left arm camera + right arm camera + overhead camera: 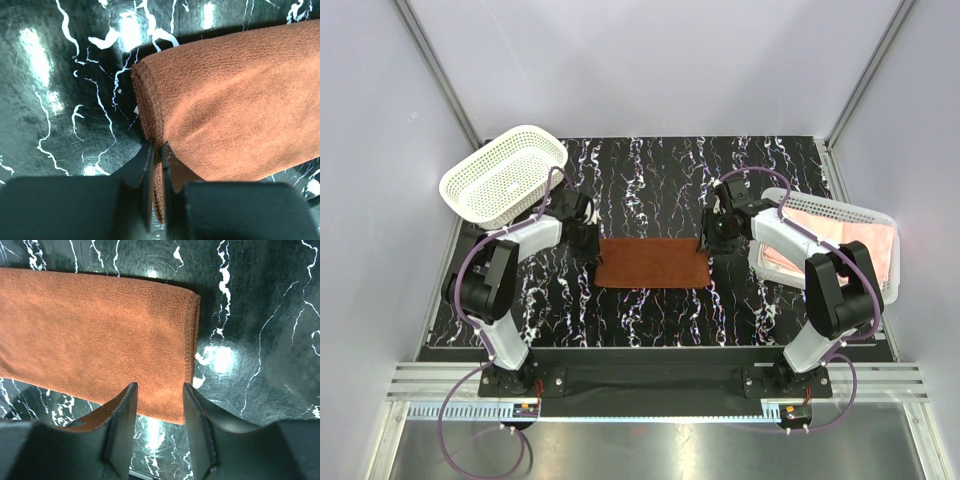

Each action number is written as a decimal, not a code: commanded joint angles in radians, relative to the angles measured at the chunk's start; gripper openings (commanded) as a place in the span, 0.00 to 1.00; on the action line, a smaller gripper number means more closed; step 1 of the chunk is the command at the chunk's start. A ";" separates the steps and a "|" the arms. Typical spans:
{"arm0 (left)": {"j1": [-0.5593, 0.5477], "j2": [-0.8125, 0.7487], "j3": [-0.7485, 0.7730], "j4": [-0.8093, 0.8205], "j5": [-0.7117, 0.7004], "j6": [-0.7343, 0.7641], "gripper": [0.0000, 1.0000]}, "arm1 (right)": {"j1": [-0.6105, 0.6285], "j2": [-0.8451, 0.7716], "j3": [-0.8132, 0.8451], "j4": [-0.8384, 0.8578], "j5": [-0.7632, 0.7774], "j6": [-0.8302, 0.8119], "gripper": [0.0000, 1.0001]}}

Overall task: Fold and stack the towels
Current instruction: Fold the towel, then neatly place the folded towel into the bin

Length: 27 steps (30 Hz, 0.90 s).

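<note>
Left hand (156,152) clamped the towel (235,100) at 9 o'clock; right hand (159,389) gaped apart over 3 o'clock. A one-sided lift could skew the fold.

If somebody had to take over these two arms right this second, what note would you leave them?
Left gripper: shut on the left edge of the rust-brown towel.
Right gripper: open, straddling its right edge.
That towel lies flat between them, already folded into a rectangle.
Pale pink towels lie folded and stacked in the right basket.
Left: finish this fold, stack.
</note>
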State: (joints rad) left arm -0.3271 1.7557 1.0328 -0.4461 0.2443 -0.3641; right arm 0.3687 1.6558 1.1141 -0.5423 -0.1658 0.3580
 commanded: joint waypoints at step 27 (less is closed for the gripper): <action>0.046 -0.087 -0.108 -0.046 -0.166 -0.042 0.08 | 0.059 0.205 -0.037 0.258 -0.153 0.042 0.53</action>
State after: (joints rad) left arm -0.2905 1.6764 0.9585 -0.4648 0.1307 -0.4084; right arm 0.4004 1.8362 1.0992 -0.3294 -0.3004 0.4084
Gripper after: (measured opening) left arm 0.089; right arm 0.541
